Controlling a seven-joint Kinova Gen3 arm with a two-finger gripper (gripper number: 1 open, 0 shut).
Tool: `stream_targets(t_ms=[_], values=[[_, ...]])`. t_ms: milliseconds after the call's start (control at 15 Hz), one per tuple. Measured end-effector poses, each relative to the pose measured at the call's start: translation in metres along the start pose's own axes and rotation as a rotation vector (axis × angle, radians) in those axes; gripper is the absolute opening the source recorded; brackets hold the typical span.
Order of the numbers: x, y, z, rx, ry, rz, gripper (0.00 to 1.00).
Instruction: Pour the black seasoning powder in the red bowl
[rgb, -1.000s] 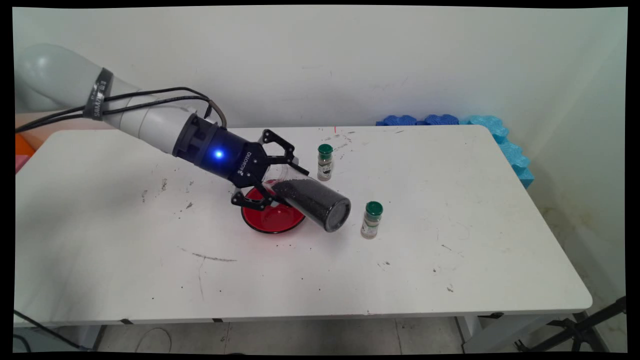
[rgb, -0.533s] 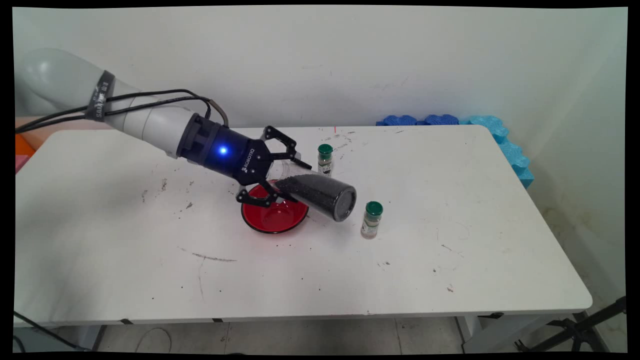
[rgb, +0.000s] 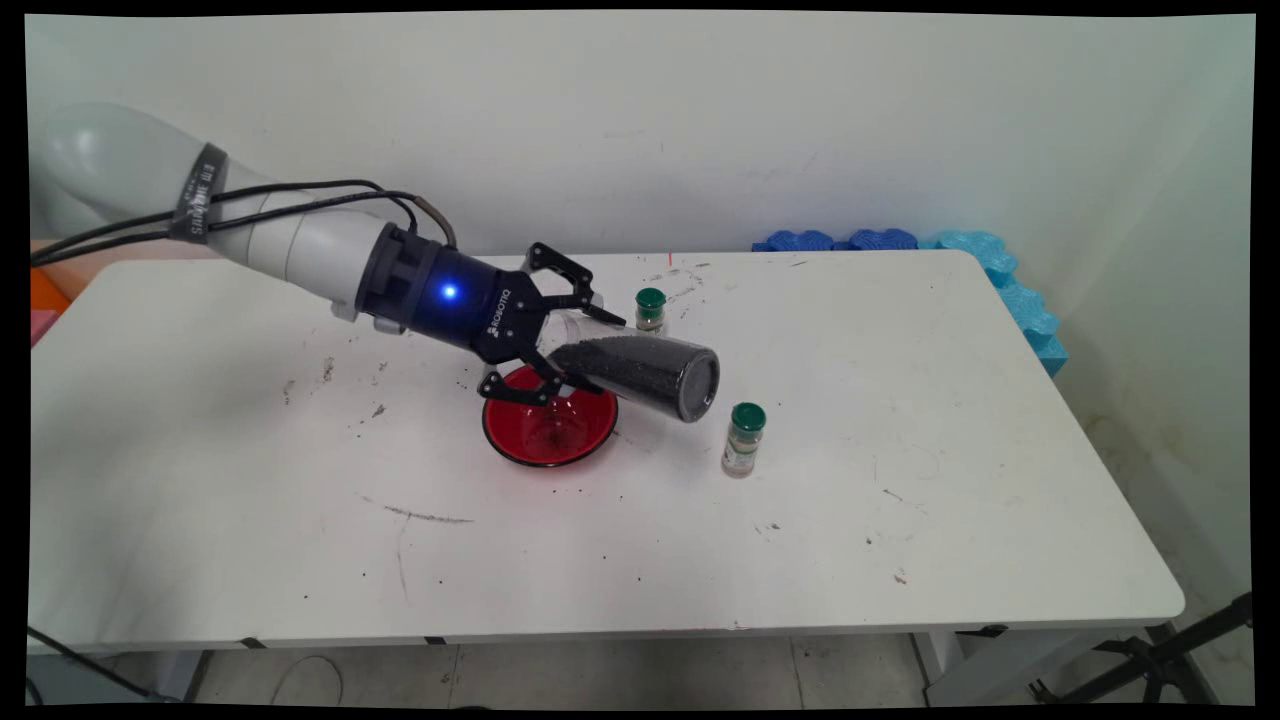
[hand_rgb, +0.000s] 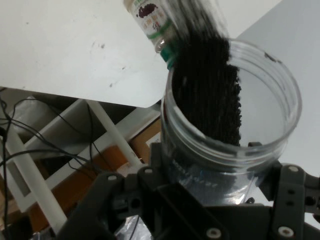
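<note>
The gripper (rgb: 560, 335) is clamped on a clear jar (rgb: 640, 368) of black grains, holding it almost on its side above the red bowl (rgb: 549, 428), with the open mouth toward the hand. The bowl looks nearly empty, with only a few grains, and most grains are inside the jar. Two small green-capped bottles (rgb: 743, 438) stand near on the table (rgb: 900, 400).

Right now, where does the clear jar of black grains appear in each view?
Main view: the clear jar is at centre, tilted, above the red bowl, clamped in the gripper.
Hand view: it fills the centre right.
Shared landmark: a green-capped spice bottle.
</note>
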Motion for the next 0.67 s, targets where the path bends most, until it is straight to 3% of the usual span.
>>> stream_targets(t_ms=[667], values=[[0.002, -0.0028, -0.0046, -0.022, -0.005, -0.042, 0.0]])
